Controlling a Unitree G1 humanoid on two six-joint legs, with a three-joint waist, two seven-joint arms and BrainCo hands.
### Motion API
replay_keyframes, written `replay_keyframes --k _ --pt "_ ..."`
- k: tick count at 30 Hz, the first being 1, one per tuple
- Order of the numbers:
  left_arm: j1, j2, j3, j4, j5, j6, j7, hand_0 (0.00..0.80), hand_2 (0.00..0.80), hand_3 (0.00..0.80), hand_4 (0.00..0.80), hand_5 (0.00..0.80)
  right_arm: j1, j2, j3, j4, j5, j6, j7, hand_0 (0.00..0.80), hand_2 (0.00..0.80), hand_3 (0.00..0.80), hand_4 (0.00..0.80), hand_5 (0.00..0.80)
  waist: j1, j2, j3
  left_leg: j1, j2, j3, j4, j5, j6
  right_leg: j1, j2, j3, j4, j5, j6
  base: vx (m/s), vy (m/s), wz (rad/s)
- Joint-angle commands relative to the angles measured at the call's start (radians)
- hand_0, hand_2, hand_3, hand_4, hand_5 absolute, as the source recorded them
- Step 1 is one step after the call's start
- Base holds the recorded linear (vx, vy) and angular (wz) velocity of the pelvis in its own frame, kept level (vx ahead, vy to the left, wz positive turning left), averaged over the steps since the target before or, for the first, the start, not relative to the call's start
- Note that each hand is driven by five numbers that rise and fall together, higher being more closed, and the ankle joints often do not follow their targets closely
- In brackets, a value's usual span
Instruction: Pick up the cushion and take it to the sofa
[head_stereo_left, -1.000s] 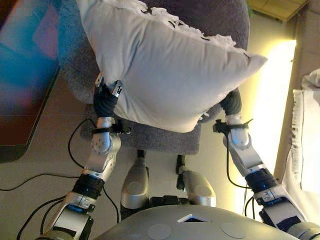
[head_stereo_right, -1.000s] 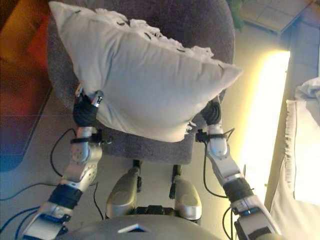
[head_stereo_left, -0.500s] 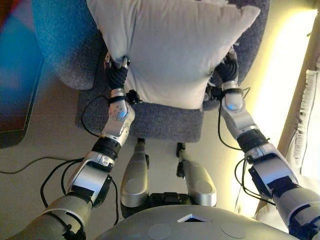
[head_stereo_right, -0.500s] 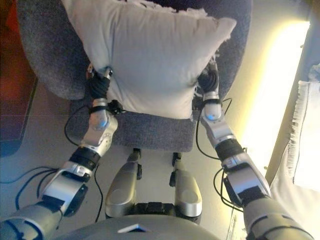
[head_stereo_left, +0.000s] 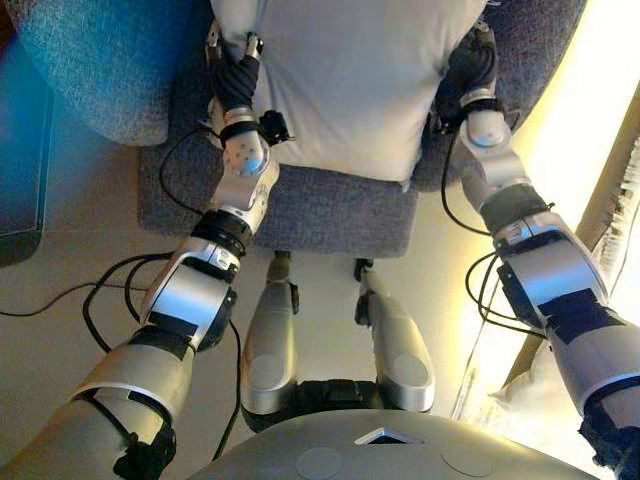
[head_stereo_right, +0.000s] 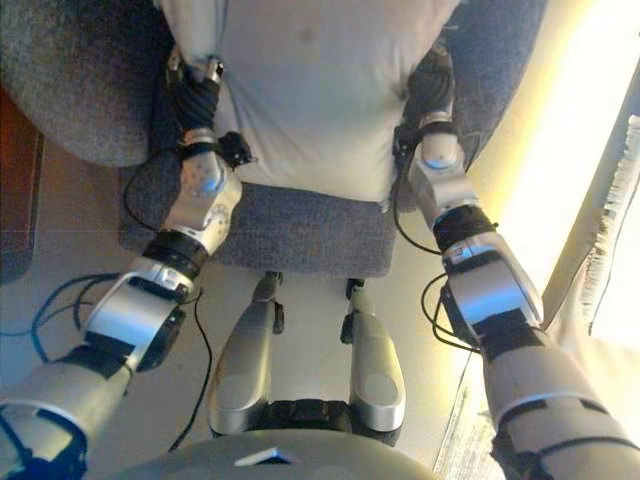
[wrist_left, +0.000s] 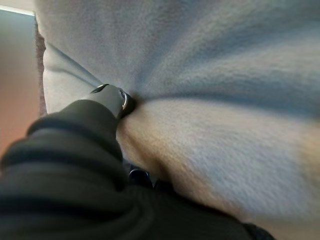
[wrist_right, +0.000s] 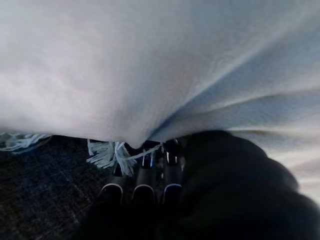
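Observation:
The white cushion (head_stereo_left: 340, 80) with a fringed edge is held between both hands over the seat of the grey sofa chair (head_stereo_left: 330, 215). My left hand (head_stereo_left: 238, 75) grips its left side; in the left wrist view the thumb (wrist_left: 107, 96) presses into the fabric (wrist_left: 210, 100) and the fingers are hidden beneath it. My right hand (head_stereo_left: 470, 70) grips its right side; in the right wrist view its fingers (wrist_right: 145, 175) curl under the cushion's corner (wrist_right: 150, 65) by the fringe (wrist_right: 107, 152). The cushion's far part is out of view.
The sofa's padded arms rise on the left (head_stereo_left: 90, 60) and right (head_stereo_left: 545, 50) of the cushion. A dark flat surface (head_stereo_left: 20, 150) lies on the floor at the left. A white fringed cloth (head_stereo_left: 625, 190) hangs at the right, past a bright strip of floor.
Both arms have stretched forward and carried the cushion away from me, deeper over the sofa seat. The camera has tilted with the move.

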Motion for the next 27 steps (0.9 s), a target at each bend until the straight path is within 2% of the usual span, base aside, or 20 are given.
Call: replay_keyframes --k 1,5,7,8,9,10,11,12,20,24,27 --pt "-0.156 -0.056 -0.056 0.028 0.005 -0.029 -0.033 0.800 0.800 0.800 0.800 0.800 -0.145 -0.003 0.079 -0.026 0.005 -0.007 0.067 0.800 0.800 0.800 0.800 0.800 -0.020 0.022 0.026 -0.055 -0.046 0.010 0.085 -0.110 -0.009 -0.120 -0.042 0.053 0.105 -0.028 0.032 0.013 0.081 0.04" --pt "-0.209 -0.031 -0.080 0.045 -0.014 0.002 -0.029 0.800 0.800 0.800 0.800 0.800 -0.184 -0.038 0.105 0.007 0.000 0.008 0.046 0.800 0.800 0.800 0.800 0.800 -0.029 0.039 0.035 -0.075 -0.050 0.020 0.079 -0.099 -0.010 -0.153 -0.045 0.055 0.109 -0.018 0.035 0.008 0.066 0.00" --pt "-0.228 -0.021 -0.077 0.063 -0.049 0.014 -0.027 0.646 0.646 0.646 0.646 0.646 -0.203 -0.052 0.109 0.027 0.003 0.018 0.042 0.800 0.800 0.800 0.800 0.800 -0.032 0.046 0.035 -0.083 -0.051 0.023 0.081 -0.097 -0.011 -0.164 -0.046 0.057 0.112 -0.016 0.036 0.006 0.078 -0.02" --pt "-0.240 -0.009 -0.073 0.082 -0.069 0.007 -0.031 0.493 0.493 0.493 0.493 0.493 -0.217 -0.064 0.112 0.038 -0.003 0.026 0.036 0.800 0.800 0.800 0.800 0.800 -0.036 0.053 0.035 -0.086 -0.052 0.027 0.081 -0.096 -0.012 -0.172 -0.047 0.058 0.115 -0.017 0.036 0.010 0.085 -0.01" --pt "-0.246 -0.002 -0.069 0.090 -0.092 0.006 -0.030 0.201 0.201 0.201 0.201 0.201 -0.226 -0.072 0.114 0.045 -0.014 0.034 0.024 0.800 0.800 0.800 0.800 0.800 -0.038 0.058 0.035 -0.090 -0.053 0.030 0.080 -0.095 -0.013 -0.178 -0.048 0.059 0.117 -0.017 0.036 0.004 0.095 -0.03" --pt "-0.250 0.005 -0.066 0.095 -0.107 0.005 -0.032 0.000 0.000 0.000 0.000 0.000 -0.233 -0.081 0.118 0.049 -0.018 0.036 0.016 0.791 0.791 0.791 0.791 0.791 -0.040 0.064 0.035 -0.095 -0.053 0.032 0.080 -0.094 -0.014 -0.185 -0.049 0.060 0.118 -0.017 0.037 -0.006 0.076 -0.04" --pt "-0.251 0.015 -0.061 0.100 -0.116 0.003 -0.033 0.000 0.000 0.000 0.000 0.000 -0.238 -0.088 0.119 0.050 -0.021 0.038 0.006 0.461 0.461 0.461 0.461 0.461 -0.041 0.070 0.035 -0.101 -0.054 0.034 0.080 -0.093 -0.013 -0.194 -0.050 0.059 0.121 -0.018 0.036 -0.013 0.066 -0.03" --pt "-0.247 0.027 -0.058 0.103 -0.120 -0.003 -0.033 0.000 0.000 0.000 0.000 0.000 -0.240 -0.098 0.117 0.050 -0.026 0.042 -0.007 0.000 0.000 0.000 0.000 0.000 -0.042 0.076 0.035 -0.106 -0.055 0.037 0.081 -0.093 -0.013 -0.201 -0.051 0.059 0.124 -0.019 0.036 -0.011 0.047 -0.05" --pt "-0.211 0.106 -0.018 0.158 -0.190 -0.005 -0.038 0.000 0.000 0.000 0.000 0.000 -0.235 -0.174 0.129 0.045 -0.043 0.068 -0.044 0.000 0.000 0.000 0.000 0.000 -0.047 0.101 0.035 -0.114 -0.056 0.051 0.087 -0.095 -0.016 -0.222 -0.055 0.052 0.141 -0.031 0.032 -0.021 0.033 -0.03" --pt "-0.176 0.158 0.003 0.158 -0.195 -0.018 -0.060 0.000 0.000 0.000 0.000 0.000 -0.208 -0.221 0.117 0.024 -0.021 0.036 -0.051 0.000 0.000 0.000 0.000 0.000 -0.047 0.105 0.035 -0.089 -0.054 0.058 0.089 -0.108 -0.018 -0.201 -0.060 0.042 0.143 -0.046 0.030 -0.013 0.017 0.03" --pt "-0.137 0.204 0.016 0.114 -0.204 -0.032 -0.073 0.000 0.000 0.000 0.000 0.000 -0.150 -0.271 0.081 -0.046 0.001 0.022 -0.063 0.000 0.000 0.000 0.000 0.000 -0.048 0.100 0.035 -0.058 -0.052 0.068 0.085 -0.117 -0.020 -0.168 -0.064 0.030 0.130 -0.051 0.030 0.000 0.000 0.00"
